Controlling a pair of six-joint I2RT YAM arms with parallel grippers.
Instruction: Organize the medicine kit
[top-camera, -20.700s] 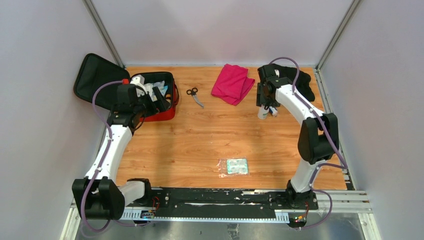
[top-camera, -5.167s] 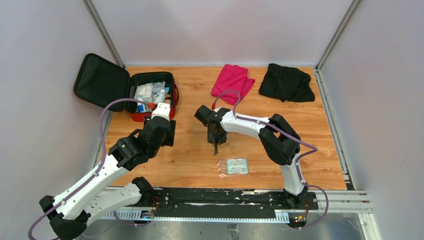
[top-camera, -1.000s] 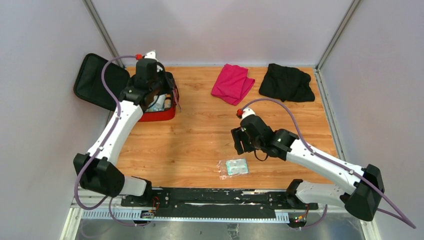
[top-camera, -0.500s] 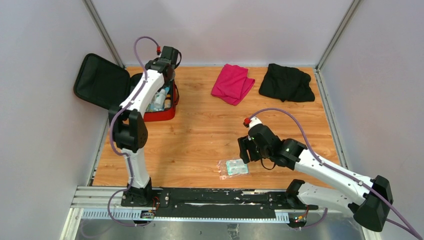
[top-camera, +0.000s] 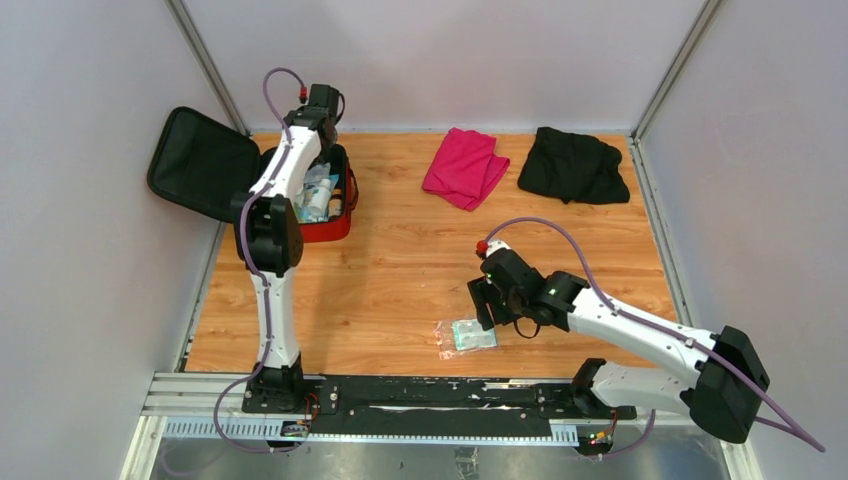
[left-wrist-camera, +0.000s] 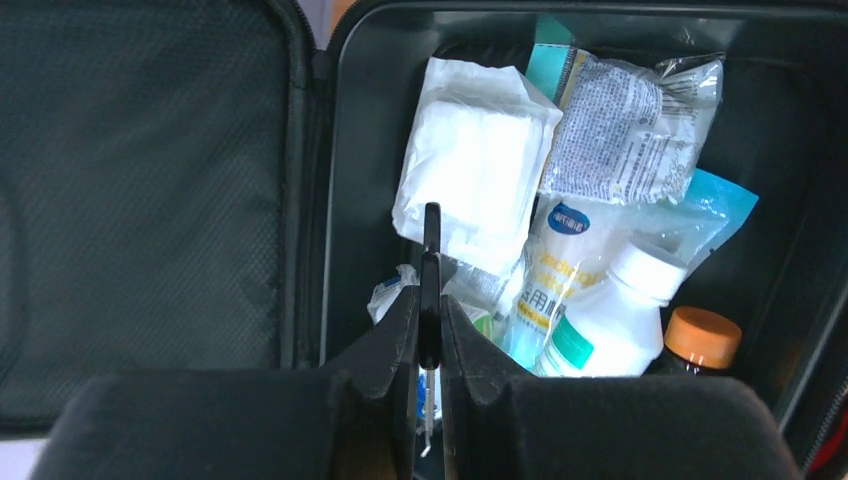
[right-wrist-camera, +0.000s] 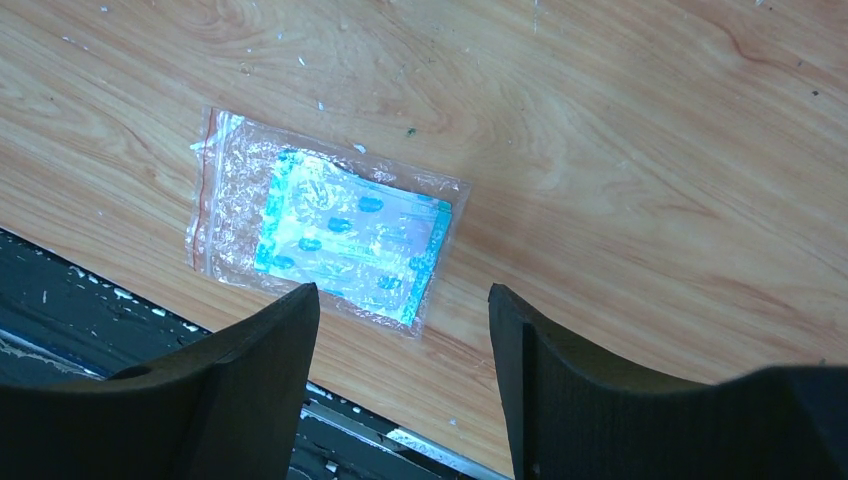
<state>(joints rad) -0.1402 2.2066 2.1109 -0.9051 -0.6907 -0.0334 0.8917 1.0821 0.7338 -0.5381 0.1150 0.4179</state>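
The medicine kit (top-camera: 322, 232) lies open at the far left, a red case with its black lid (top-camera: 195, 165) folded out to the left. Inside its black tub (left-wrist-camera: 330, 150) are a white gauze pad (left-wrist-camera: 470, 170), a printed packet (left-wrist-camera: 630, 125), a white bottle (left-wrist-camera: 610, 320) and an orange-capped bottle (left-wrist-camera: 702, 338). My left gripper (left-wrist-camera: 430, 300) hangs over the kit's far end (top-camera: 318, 150), shut on the scissors (left-wrist-camera: 431, 235), held edge-on. A clear bag with a flat, teal-edged packet inside lies near the front edge (top-camera: 466, 334). My right gripper (right-wrist-camera: 400, 292) stands open just right of it (top-camera: 483, 305), holding nothing.
A folded pink cloth (top-camera: 465, 167) and a crumpled black cloth (top-camera: 572, 165) lie at the back of the table. The black base rail (top-camera: 430, 395) runs just in front of the bag. Grey walls close in on the left, back and right.
The left arm has come down and reached farther back over the kit with the scissors. The right gripper has come down and forward to the bag's right edge, still open.
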